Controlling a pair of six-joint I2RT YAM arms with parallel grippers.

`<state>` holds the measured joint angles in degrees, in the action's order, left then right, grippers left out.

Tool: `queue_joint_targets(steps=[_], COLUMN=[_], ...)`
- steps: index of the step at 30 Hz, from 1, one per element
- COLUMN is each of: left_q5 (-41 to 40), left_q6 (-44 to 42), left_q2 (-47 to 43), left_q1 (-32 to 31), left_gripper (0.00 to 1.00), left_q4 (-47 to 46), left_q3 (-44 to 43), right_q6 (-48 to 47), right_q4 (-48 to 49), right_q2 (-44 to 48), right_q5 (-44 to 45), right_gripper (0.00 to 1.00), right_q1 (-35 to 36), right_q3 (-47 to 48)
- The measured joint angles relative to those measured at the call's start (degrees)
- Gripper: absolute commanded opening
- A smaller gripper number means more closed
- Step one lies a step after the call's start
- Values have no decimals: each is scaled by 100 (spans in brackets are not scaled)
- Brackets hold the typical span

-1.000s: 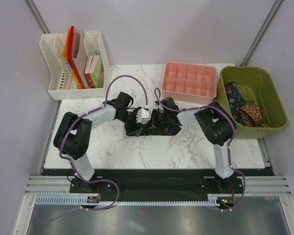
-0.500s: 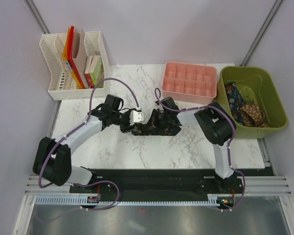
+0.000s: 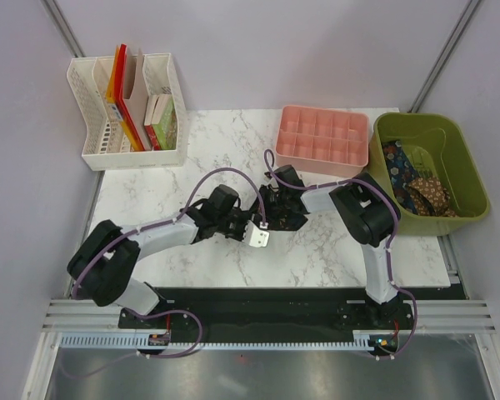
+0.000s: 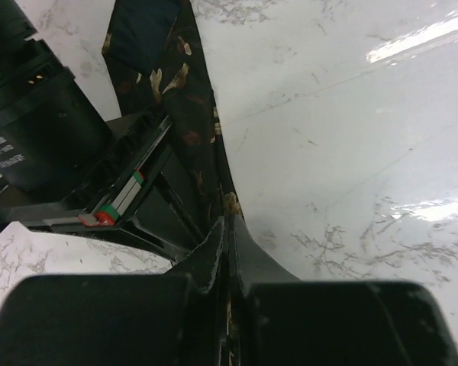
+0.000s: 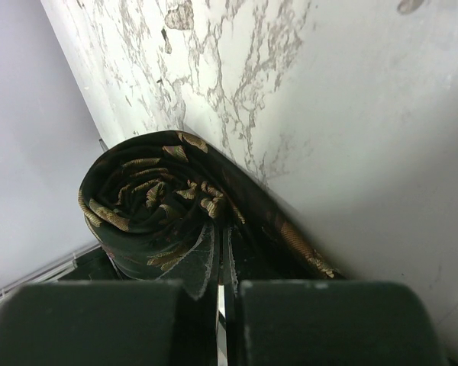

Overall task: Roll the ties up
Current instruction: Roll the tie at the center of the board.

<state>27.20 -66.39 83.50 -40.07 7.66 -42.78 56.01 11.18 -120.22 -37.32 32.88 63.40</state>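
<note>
Both arms meet over the bench (image 3: 192, 167) on one tie (image 4: 195, 114): the right fingers (image 5: 201, 267) pinch its rolled end (image 5: 145, 191), the left fingers (image 4: 210, 259) are clamped on the flat tail, which stretches straight away from them toward its free end.

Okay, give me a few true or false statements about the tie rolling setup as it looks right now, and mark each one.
1. The left gripper and the right gripper are both shut on the tie. True.
2. The pink tray holds rolled ties. False: its compartments look empty.
3. The green bin has loose ties in it. True.
4. At the right gripper the tie lies flat and unrolled. False: it is coiled into a roll there.
</note>
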Motion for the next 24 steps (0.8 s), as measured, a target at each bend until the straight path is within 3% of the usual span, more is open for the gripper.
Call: queue_joint_targets(steps=[9,24], left_q5=[-605,-798], left_q6=[-243,-487], left_q2=[1003,1182], left_q1=[-144,-243], left_gripper=[2,2], left_q4=[-839,-999], left_q3=[-2,-76], right_q6=[44,72], right_q4=[48,42], right_q2=[-28,-28], right_q5=[-42,-37], right_gripper=[0,0], right_q1=[-11,-11], right_q3=[2,13])
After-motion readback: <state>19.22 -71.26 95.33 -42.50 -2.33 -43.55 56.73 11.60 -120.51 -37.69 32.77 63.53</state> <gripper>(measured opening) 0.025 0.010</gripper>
